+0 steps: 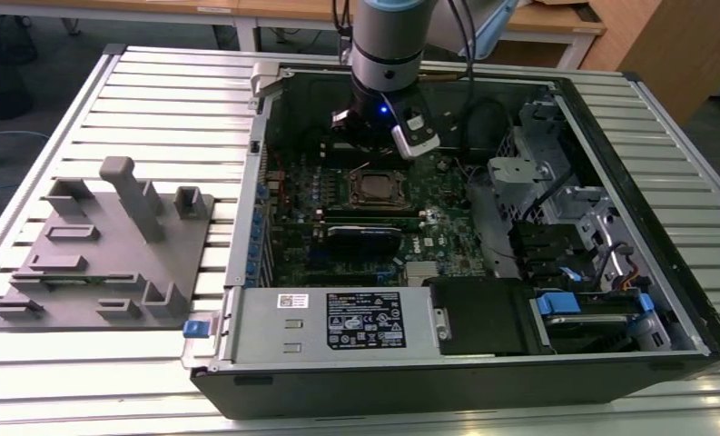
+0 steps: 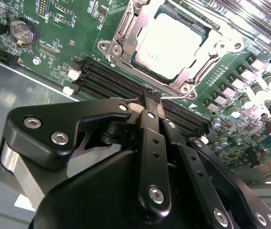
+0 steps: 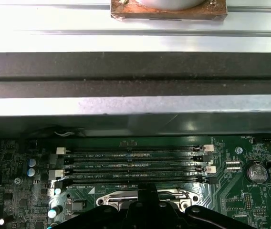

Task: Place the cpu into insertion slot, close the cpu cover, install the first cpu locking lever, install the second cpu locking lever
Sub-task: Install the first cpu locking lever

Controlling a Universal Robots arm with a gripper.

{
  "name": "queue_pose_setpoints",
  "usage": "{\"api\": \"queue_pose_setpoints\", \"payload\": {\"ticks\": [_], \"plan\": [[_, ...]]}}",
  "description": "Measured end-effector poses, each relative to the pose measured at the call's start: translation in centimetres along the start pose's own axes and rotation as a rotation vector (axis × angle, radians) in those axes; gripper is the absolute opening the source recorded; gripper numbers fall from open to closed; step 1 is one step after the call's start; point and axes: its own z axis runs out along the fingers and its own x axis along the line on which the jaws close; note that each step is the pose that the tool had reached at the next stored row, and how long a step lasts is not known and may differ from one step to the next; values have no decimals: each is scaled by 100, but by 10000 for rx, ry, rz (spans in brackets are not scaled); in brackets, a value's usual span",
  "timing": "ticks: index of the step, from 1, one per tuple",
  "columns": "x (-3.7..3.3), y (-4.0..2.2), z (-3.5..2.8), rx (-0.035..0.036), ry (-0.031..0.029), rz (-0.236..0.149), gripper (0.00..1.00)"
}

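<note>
Plainly the cpu (image 2: 171,45) sits flat in the insertion slot (image 1: 350,188), dull metal top up, with the cpu cover (image 2: 119,33) lying down around it. I'd judge it light, stiff and delicate underneath, best taken by its edges and never by the contact face. Being square, it has no long axis; one side runs parallel with the memory slots (image 2: 111,81) just beside it. The gripper (image 2: 151,95) hovers over those slots, fingers pressed together, holding nothing.

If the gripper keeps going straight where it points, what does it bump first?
Probably the edge of the cpu cover, beside the memory slots, though depth is unclear.
</note>
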Motion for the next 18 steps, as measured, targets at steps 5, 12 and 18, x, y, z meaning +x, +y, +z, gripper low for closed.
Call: {"api": "queue_pose_setpoints", "payload": {"ticks": [5, 12, 18], "plan": [[1, 6, 2, 0, -1, 2, 11], [1, 21, 5, 1, -1, 1, 11], [2, 27, 6, 0, -1, 2, 11]]}}
